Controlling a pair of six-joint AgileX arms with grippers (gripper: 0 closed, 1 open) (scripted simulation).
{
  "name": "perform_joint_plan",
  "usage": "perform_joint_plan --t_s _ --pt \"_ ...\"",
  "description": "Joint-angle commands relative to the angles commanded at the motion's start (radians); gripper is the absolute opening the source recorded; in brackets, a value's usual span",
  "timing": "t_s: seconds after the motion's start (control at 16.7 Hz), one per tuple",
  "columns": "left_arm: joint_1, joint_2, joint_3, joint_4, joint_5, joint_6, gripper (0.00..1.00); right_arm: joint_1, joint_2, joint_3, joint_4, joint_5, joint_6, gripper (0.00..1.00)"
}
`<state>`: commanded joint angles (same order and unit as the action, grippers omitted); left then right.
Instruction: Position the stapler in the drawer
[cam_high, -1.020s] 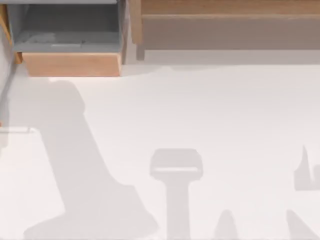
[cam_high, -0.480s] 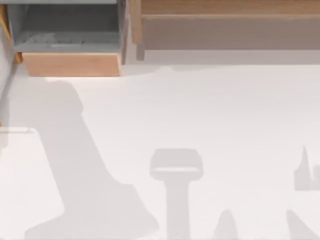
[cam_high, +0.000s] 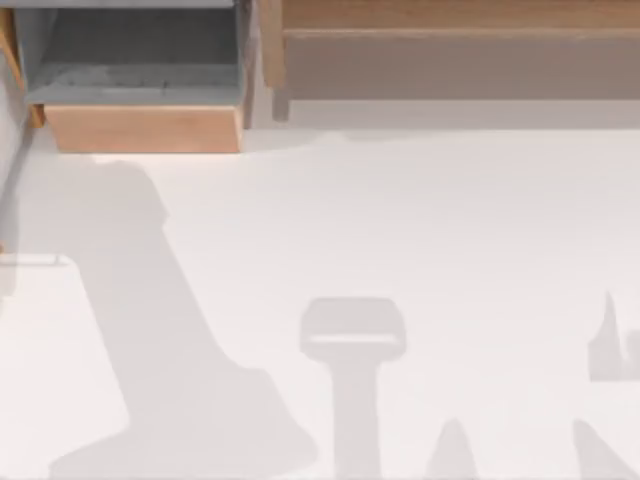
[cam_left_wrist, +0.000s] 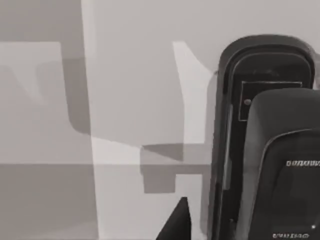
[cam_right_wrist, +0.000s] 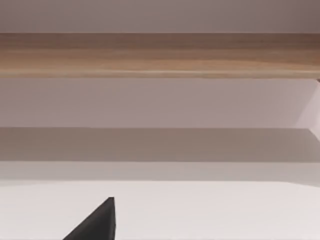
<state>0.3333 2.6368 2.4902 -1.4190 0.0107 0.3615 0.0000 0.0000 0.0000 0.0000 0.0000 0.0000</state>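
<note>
Stapler (cam_left_wrist: 265, 135), black, lies close under the left gripper (cam_left_wrist: 175, 225), whose opening I cannot tell; centre over it before carrying to the open drawer (cam_high: 145, 128).

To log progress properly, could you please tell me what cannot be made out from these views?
Stapler: left wrist view, one end cut off by the picture edge.
Drawer: top view, its back cut off by the upper edge.
Left pincer: left wrist view, beside the stapler, mostly cut off by the edge.
Right pincer: right wrist view, facing the shelf, mostly cut off by the edge.
</note>
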Motion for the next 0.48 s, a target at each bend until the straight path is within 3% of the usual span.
perform_joint_plan --t_s 0.12,0.48 --pt "0.000 0.000 0.000 0.000 0.000 0.000 0.98 0.000 0.000 0.000 0.000 0.000 0.000 1.00" --pt "0.000 0.000 0.000 0.000 0.000 0.000 1.00 0.000 0.000 0.000 0.000 0.000 0.000 1.00"
